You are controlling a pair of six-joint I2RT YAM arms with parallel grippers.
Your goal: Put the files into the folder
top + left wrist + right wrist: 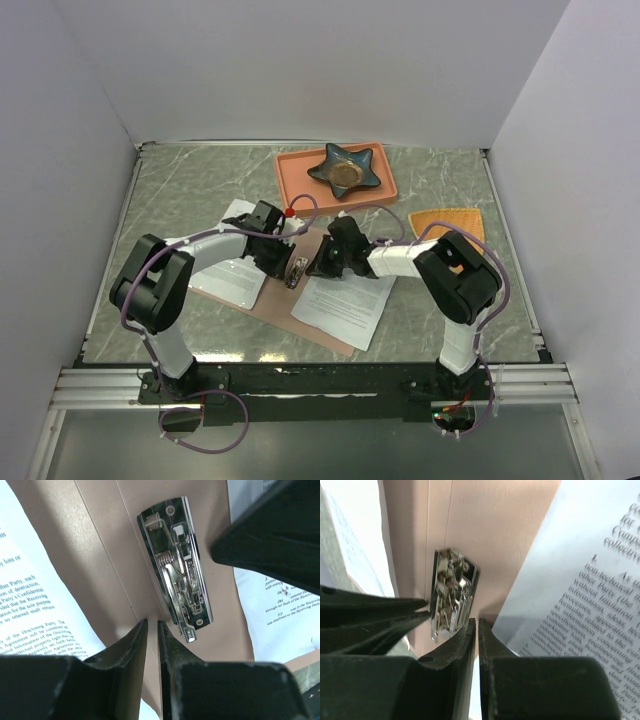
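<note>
- The left gripper (151, 625) has its jaws narrow, with only a thin empty slit between them. Its tips hang just off the near end of the silver metal clip (175, 565), over the spine crease.
- The right gripper (476, 622) is the same, a thin slit with nothing in it. Its tips are just beside the clip's end on the right-arm side, and I cannot tell whether they touch it.
- The two grippers face each other closely across the clip.
- The clip is fixed along the spine of the pinkish-brown folder (115, 545), which lies open and flat.
- The files (345, 305) lie on the folder on either side of the clip. One printed sheet (30, 590) is on the left-arm side and another is on the right-arm side, both clear of the clip.
- Beyond the clip, toward the back wall, a salmon-orange tray (300, 180) holds a dark star-shaped dish (347, 170).
- An orange fan-shaped mat (447, 222) lies further out on the clip's right-arm side, on the marble-patterned table (180, 200).
</note>
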